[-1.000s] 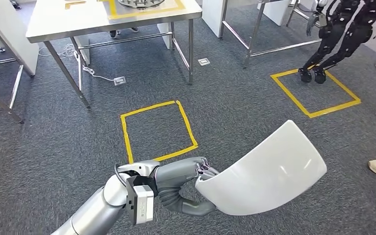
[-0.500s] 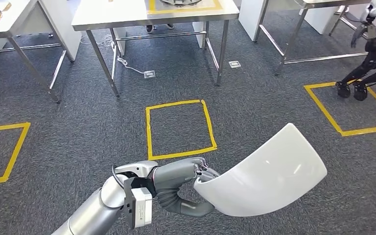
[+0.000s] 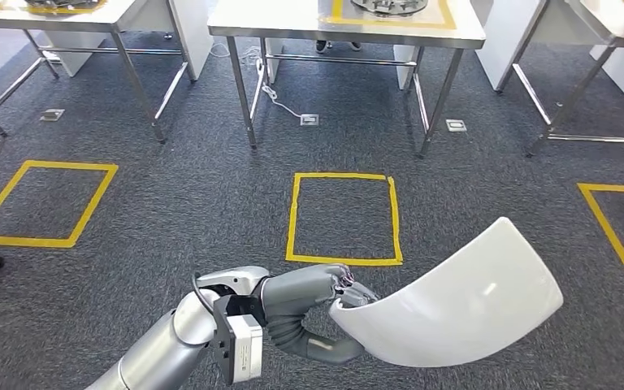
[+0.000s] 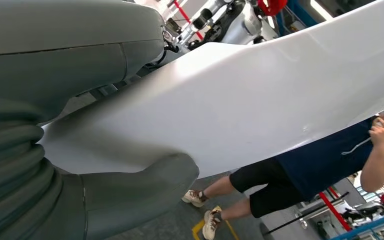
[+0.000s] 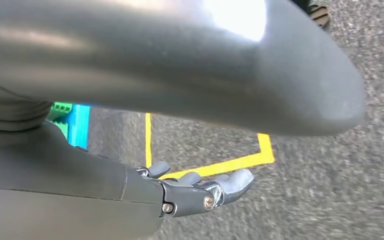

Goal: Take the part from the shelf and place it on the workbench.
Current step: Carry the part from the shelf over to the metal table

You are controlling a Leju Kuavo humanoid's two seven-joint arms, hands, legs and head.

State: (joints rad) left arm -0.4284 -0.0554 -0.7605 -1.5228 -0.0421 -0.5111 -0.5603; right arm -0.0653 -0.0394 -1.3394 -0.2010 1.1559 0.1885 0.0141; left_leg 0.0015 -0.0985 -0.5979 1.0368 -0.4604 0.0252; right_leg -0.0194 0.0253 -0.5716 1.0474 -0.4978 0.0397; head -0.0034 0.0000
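A large curved white panel, the part point(image 3: 463, 305), hangs over the carpet at the lower right of the head view. My left hand point(image 3: 317, 313) grips its near edge, fingers on top and thumb underneath. In the left wrist view the white part point(image 4: 260, 95) runs across the picture with my thumb point(image 4: 140, 192) pressed against its underside. My right hand point(image 5: 200, 192) hangs over the carpet with its fingers apart and nothing in them. The steel workbench point(image 3: 292, 20) stands straight ahead at the top, with a yellow-taped outline and a round metal fixture point(image 3: 388, 5) on it.
A yellow taped square point(image 3: 343, 218) marks the carpet in front of the workbench, with others at left point(image 3: 42, 203) and right point(image 3: 617, 227). More steel tables point(image 3: 73, 16) flank the workbench. A person point(image 4: 300, 170) in dark shorts stands close by in the left wrist view.
The whole scene has shifted right across the pictures as the camera turned left; the workbench and central taped square now lie straight ahead. My left hand keeps the same grip on the part.
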